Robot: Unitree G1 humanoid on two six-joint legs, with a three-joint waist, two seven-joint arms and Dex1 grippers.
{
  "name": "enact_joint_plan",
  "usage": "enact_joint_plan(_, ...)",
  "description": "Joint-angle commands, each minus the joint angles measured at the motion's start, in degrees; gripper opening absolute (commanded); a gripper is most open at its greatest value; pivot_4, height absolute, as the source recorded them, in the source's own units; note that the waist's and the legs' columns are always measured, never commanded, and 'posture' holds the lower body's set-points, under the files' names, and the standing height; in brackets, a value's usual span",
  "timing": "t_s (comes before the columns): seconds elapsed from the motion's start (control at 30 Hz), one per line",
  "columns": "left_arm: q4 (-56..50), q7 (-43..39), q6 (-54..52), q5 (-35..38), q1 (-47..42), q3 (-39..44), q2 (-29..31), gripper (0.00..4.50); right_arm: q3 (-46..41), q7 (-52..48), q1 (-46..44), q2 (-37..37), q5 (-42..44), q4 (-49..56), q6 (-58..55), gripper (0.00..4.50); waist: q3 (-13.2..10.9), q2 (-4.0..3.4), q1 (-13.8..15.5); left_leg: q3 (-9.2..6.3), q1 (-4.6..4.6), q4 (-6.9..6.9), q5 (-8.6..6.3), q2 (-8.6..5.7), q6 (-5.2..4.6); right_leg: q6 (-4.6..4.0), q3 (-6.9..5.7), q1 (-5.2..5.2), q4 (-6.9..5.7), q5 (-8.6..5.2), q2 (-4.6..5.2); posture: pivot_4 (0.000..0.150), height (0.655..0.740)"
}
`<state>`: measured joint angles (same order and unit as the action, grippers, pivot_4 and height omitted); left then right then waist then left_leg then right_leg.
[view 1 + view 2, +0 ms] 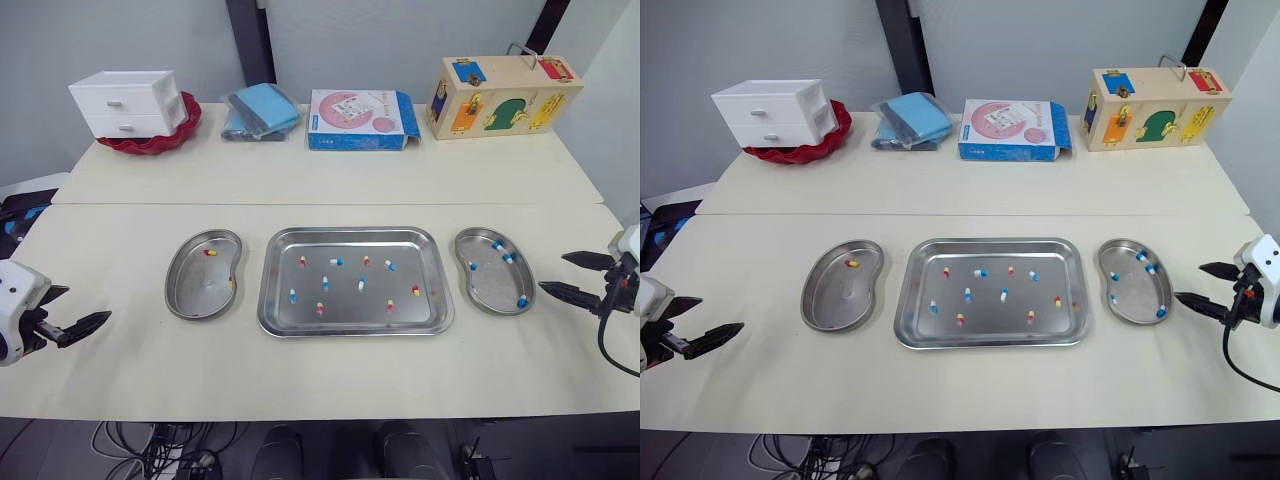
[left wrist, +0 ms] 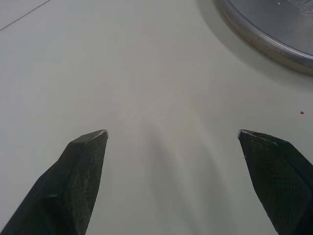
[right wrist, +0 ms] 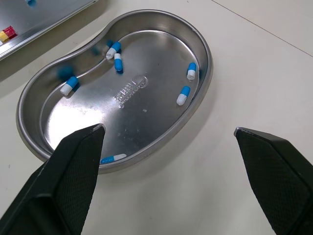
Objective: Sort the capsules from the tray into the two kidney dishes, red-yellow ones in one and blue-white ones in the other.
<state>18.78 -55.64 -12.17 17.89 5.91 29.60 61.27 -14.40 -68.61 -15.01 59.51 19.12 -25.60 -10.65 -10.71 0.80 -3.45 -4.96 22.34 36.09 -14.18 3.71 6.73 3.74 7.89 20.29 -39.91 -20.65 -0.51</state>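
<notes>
- Tray (image 1: 355,232): 10 loose capsules (image 1: 325,284)
- Left kidney dish (image 1: 185,300): red-yellow capsule (image 1: 210,252)
- Right kidney dish (image 1: 488,292): blue-white capsules (image 3: 183,95)
- Left gripper (image 2: 172,132), right gripper (image 3: 168,128): fingers spread, empty

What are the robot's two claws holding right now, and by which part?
Nothing is held: the left gripper and the right gripper both stand open and empty.

Steel tray (image 1: 355,322) of mixed capsules (image 1: 361,284), left kidney dish (image 1: 195,285) holding red-yellow ones (image 1: 210,252), right dish (image 1: 490,282) holding blue-white ones (image 1: 497,244)
</notes>
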Motion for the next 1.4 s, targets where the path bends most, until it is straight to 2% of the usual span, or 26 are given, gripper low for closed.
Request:
enact_joint_plan(0.03,0.52,0.49,0.50,-0.42,-0.56,2.30,1.29,4.42,-1.04,-0.19,-0.78,0.22,-0.04,-0.37,0.98,4.50,0.00,0.00,0.00,0.00,0.00,0.00,0.00,0.00,0.00,0.00,0.00,0.00,0.00,0.00,0.00,0.150,0.7400)
enact_joint_plan(0.97,4.98,-1.64,2.53,-2.32,-2.74,1.13,1.32,4.42,-1.55,-0.42,0.63,1.00,-0.78,-2.54,2.45,4.50,0.00,-0.01,-0.02,0.00,0.00,0.02,0.00,0.00,0.00,0.00,-0.01,0.00,-0.02,0.00,0.00,0.150,0.7400)
enact_joint_plan(1.13,3.37,-3.22,3.10,-0.33,-1.34,2.55,-0.22,4.42,-1.62,-0.84,0.43,1.27,-0.97,-2.10,2.41,4.50,0.00,-0.01,-0.07,0.00,-0.01,0.01,0.00,0.00,0.00,0.00,-0.01,0.00,-0.02,0.00,0.00,0.150,0.7400)
enact_joint_plan(1.27,-6.84,-6.23,5.84,5.19,4.52,6.46,-6.40,4.42,-1.93,-3.29,2.75,1.83,3.72,11.27,-5.79,4.50,-0.03,-0.07,-0.04,0.02,0.00,0.01,0.00,0.00,0.00,0.00,0.01,0.00,-0.02,0.00,0.01,0.150,0.7400)
enact_joint_plan(1.4,-21.28,-6.56,7.40,11.35,11.82,8.65,-16.00,4.42,-1.43,-1.81,4.08,0.10,9.28,25.62,-14.21,4.50,-0.02,-0.07,-0.14,0.02,0.02,0.03,0.00,0.05,0.00,0.00,0.03,-0.03,-0.02,0.00,0.00,0.150,0.7400)
